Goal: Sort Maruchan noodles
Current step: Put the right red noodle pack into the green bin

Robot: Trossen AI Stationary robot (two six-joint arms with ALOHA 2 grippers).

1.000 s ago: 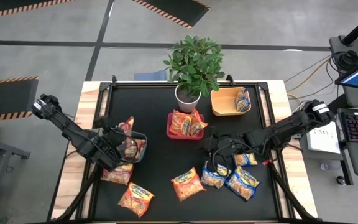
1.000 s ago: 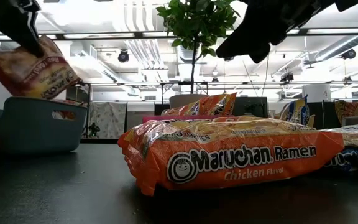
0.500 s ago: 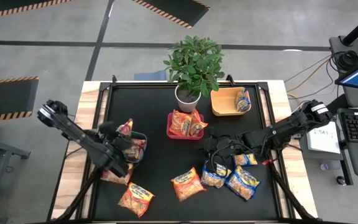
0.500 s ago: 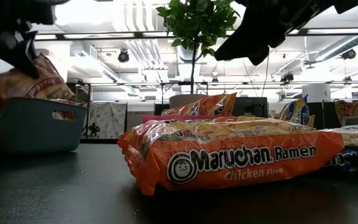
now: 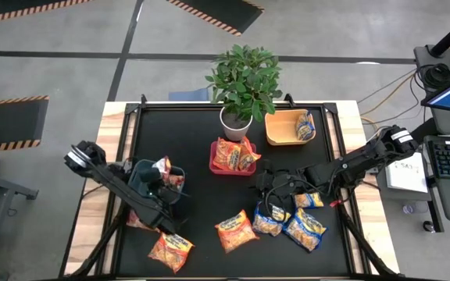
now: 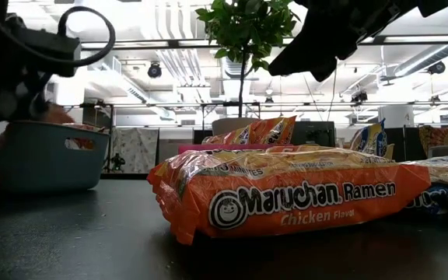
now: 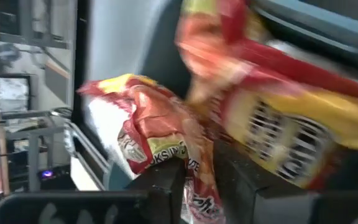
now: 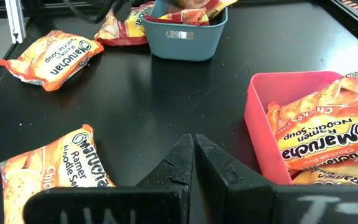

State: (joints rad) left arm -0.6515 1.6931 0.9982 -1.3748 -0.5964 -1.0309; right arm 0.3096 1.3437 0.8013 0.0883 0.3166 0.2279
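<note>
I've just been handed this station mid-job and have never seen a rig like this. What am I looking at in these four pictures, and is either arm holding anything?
Two dark robot arms work over a black table. One picture looks straight down, one sits at table height, and one rides on each wrist. Flat crinkly ramen packets lie loose on the table. Others sit in a grey-blue plastic bin, a red bin and an orange bin, near a potted plant. The left gripper is at the grey-blue bin with a red-and-yellow packet against it; whether it grips it, I cannot tell. The right gripper hovers shut and empty.
</note>
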